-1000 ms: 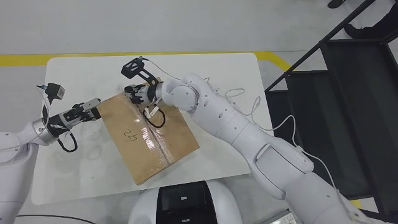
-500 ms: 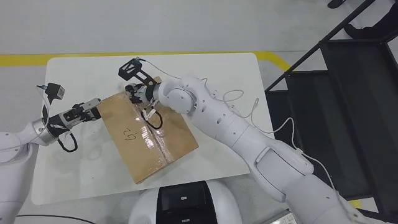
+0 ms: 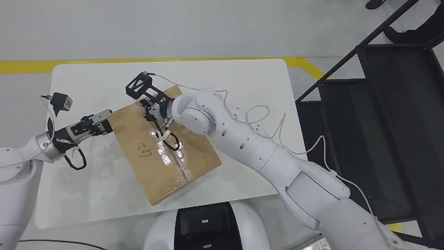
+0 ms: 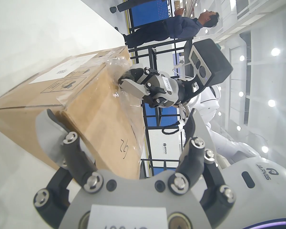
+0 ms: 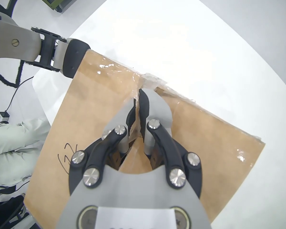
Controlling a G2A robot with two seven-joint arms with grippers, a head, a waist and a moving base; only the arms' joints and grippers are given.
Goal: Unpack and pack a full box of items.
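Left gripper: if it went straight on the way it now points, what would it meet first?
The cardboard box. The left gripper is open and aimed at the box's near end, which sits right in front of it. Whether they touch yet is unclear.

A white desk (image 3: 243,90) stands on a pale floor (image 3: 208,14) crossed by a yellow line (image 3: 28,66). Beside the desk is a black metal frame (image 3: 388,83), perhaps a set of shelves or steps.

The box (image 3: 166,156) is matt brown cardboard, its seam covered by glossy, crinkled clear tape (image 5: 114,70). The bench (image 3: 243,83) is smooth white. The right hand (image 5: 138,96) has grey fingers (image 5: 157,106), black plastic links (image 5: 166,144) and shiny metal screws (image 5: 177,176).
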